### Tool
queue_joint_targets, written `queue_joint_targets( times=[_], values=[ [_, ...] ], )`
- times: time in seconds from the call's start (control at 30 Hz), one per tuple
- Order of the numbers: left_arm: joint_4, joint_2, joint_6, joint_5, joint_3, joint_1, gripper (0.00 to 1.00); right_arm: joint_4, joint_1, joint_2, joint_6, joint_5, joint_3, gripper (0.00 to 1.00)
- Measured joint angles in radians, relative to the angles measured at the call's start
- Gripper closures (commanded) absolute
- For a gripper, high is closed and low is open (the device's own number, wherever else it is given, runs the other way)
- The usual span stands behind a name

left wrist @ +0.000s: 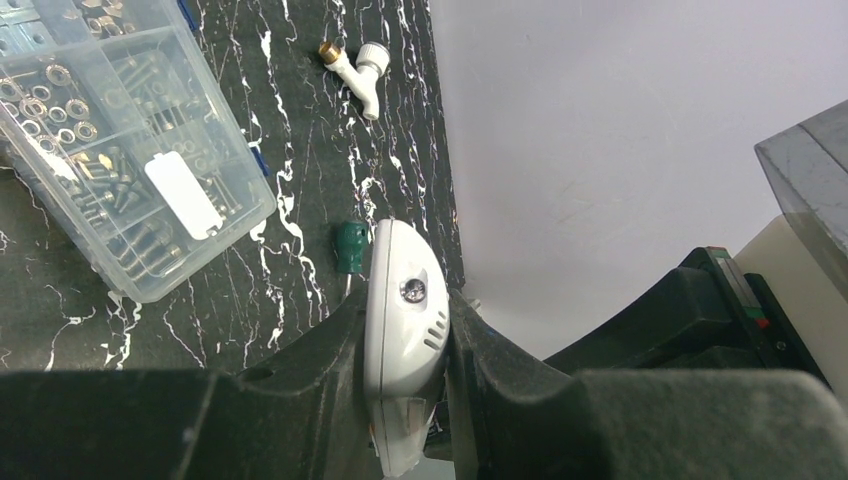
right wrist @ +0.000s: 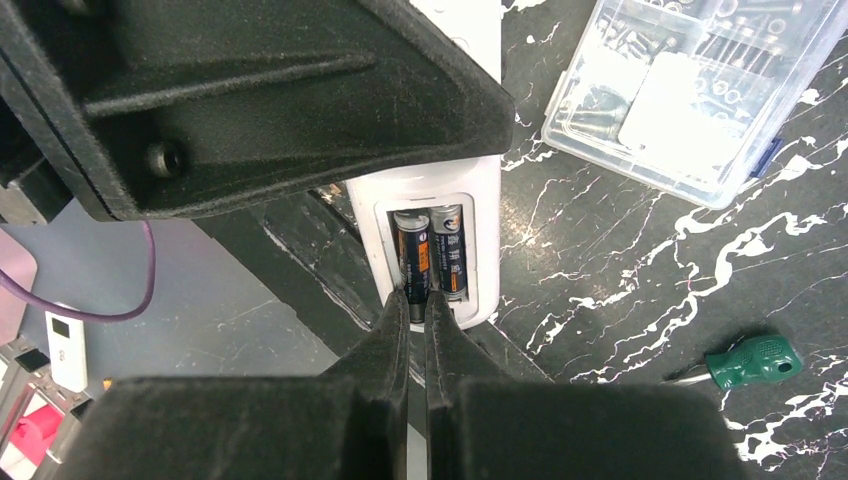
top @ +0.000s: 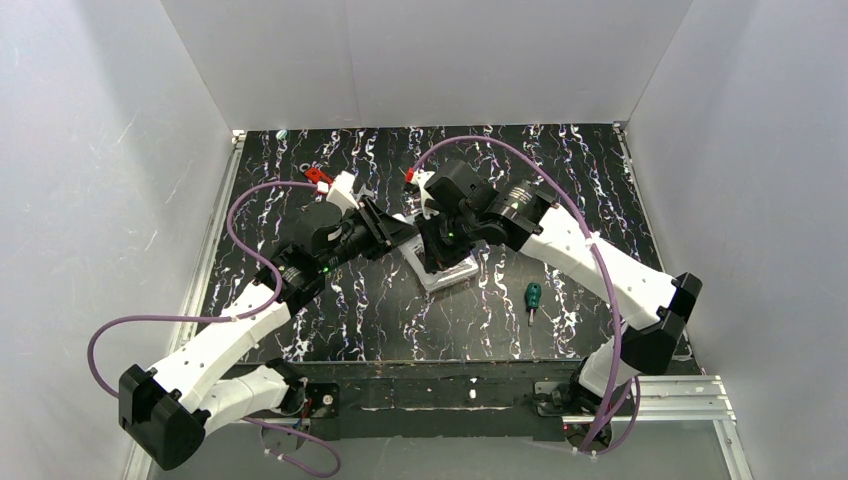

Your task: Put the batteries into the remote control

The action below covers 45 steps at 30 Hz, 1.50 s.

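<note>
Black marbled table fills the overhead view. Your left arm and right arm meet above its middle, over a clear box of small parts. A green screwdriver lies near the box, on its right. From up here the wrists hide the remote, so you cannot judge it in this view.

Look through the left wrist camera and you see the left gripper clenched on the white remote. It is held edge-on between the fingers and lifted off the table. The box of parts and the screwdriver lie below it, and a white fitting sits farther off.

Through the right wrist camera, the remote's back faces you with its bay open. Two batteries sit side by side inside. Your right gripper is pinched closed on nothing, its tips resting at the near end of the left battery.

By the look of it, loading is nearly done, since both batteries are in place. What seems left is pressing them fully flat and closing the bay. A white lid lies on top of the clear box, so you will have to fetch it first.
</note>
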Motion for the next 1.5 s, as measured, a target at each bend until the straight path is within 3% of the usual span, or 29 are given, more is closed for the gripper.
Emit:
queue_joint_targets(
  times=[0.4,0.6,0.83,1.0,1.27,1.5],
  values=[
    [-0.004,0.001,0.006,-0.009,0.0,0.006,1.0,-0.011,0.0,0.032,-0.012,0.002,0.025,0.99],
    [-0.001,0.01,0.0,-0.006,0.0,0.007,1.0,-0.031,0.0,0.046,-0.014,0.007,0.043,0.88],
    [-0.005,0.016,0.0,-0.004,0.0,0.007,1.0,-0.053,-0.005,0.07,-0.014,0.004,0.06,0.92],
    [-0.002,0.016,0.0,-0.003,0.0,0.008,1.0,-0.062,-0.011,0.076,-0.011,-0.009,0.071,0.87],
    [-0.003,0.016,0.0,-0.001,0.0,0.008,1.0,-0.082,-0.021,0.096,-0.011,-0.034,0.095,0.89],
    [0.013,0.027,0.0,0.007,0.0,0.006,1.0,-0.11,-0.033,0.113,-0.013,-0.055,0.122,0.81]
  ],
)
